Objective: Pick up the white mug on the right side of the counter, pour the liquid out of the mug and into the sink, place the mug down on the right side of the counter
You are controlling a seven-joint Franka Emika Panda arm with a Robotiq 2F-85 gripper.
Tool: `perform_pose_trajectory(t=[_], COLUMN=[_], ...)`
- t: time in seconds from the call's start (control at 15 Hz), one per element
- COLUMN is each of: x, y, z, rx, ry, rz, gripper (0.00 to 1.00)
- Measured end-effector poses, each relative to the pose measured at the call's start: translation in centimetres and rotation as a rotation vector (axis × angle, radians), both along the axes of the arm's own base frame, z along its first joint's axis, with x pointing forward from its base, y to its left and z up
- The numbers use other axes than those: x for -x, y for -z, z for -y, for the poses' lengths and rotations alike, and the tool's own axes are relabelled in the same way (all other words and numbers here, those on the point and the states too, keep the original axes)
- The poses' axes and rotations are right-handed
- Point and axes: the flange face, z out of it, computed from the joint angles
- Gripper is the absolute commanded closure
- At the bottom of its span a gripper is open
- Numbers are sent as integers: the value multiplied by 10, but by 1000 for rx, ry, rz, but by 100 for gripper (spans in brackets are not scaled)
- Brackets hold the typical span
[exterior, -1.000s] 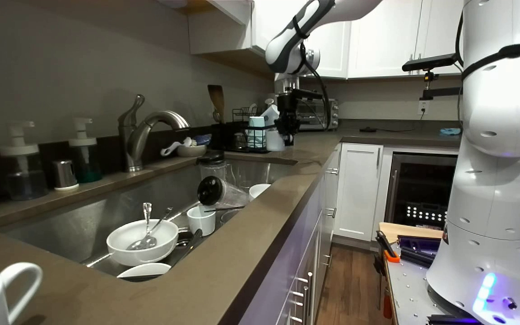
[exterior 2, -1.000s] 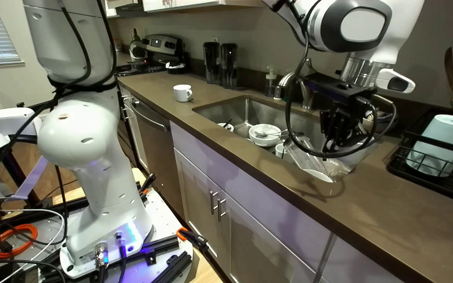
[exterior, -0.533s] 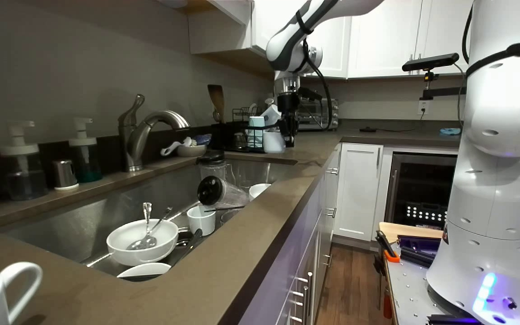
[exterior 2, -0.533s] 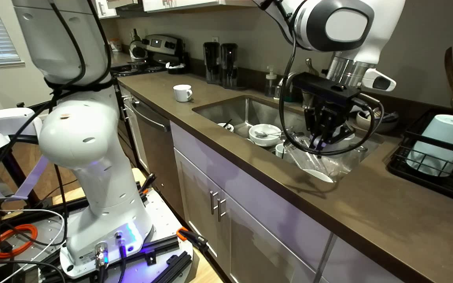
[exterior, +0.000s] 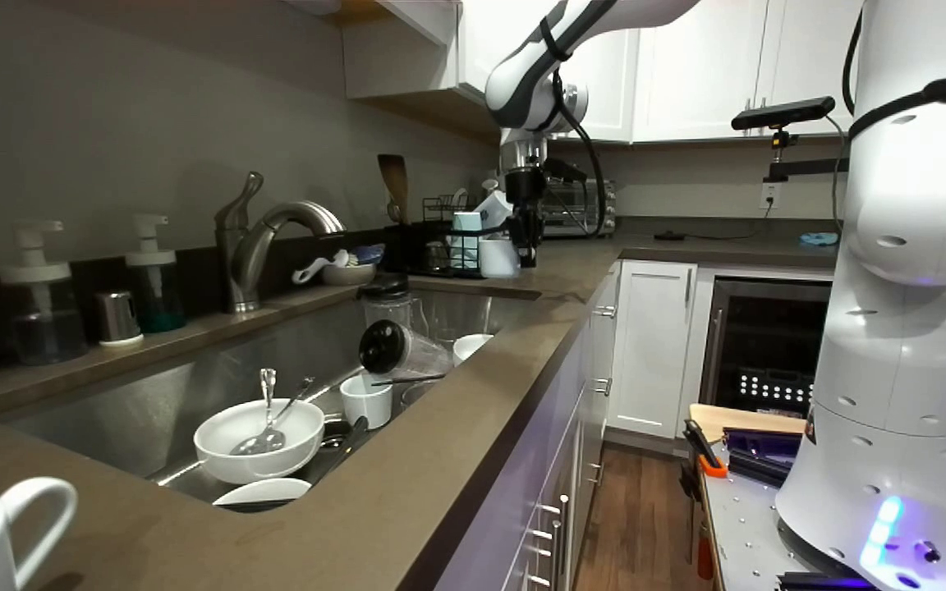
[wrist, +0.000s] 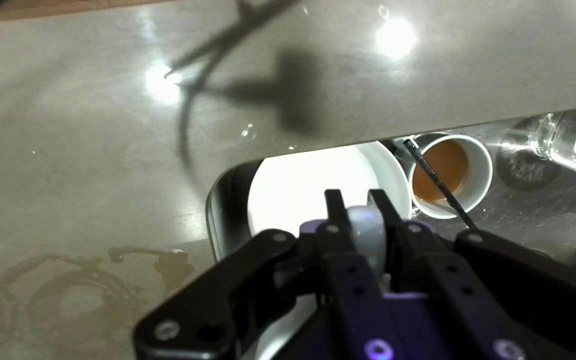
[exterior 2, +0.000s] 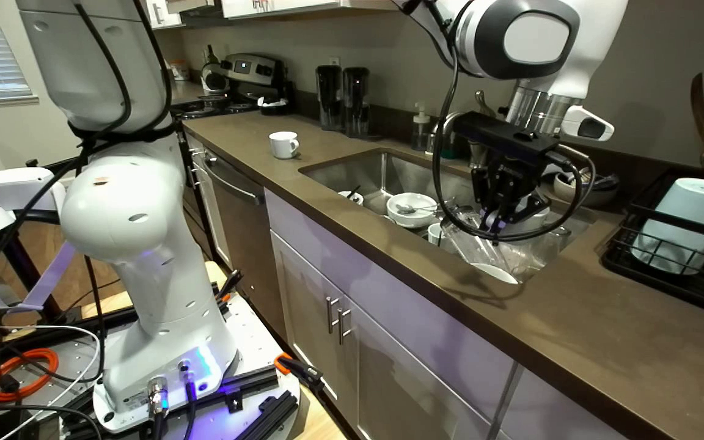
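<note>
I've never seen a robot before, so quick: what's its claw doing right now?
Gripper: closed, holding a white mug.

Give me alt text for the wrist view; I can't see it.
The gripper holds the white mug but hides most of it, including its inside. Below, at one end of the sink, a white dish sits beside a cup of brown liquid, with a dark thin utensil crossing over it. The counter fills the top and left.
</note>
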Motion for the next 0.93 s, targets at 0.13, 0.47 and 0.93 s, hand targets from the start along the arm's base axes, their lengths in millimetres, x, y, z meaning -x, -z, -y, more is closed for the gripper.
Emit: perform_pose_trajectory(t=[0.13, 0.47, 0.93], x=[0, 1, -5], y=[0, 12, 20], z=[0, -4, -24], rx=[0, -13, -27], ry=[0, -24, -185], rz=[0, -20, -28], gripper=[96, 96, 96])
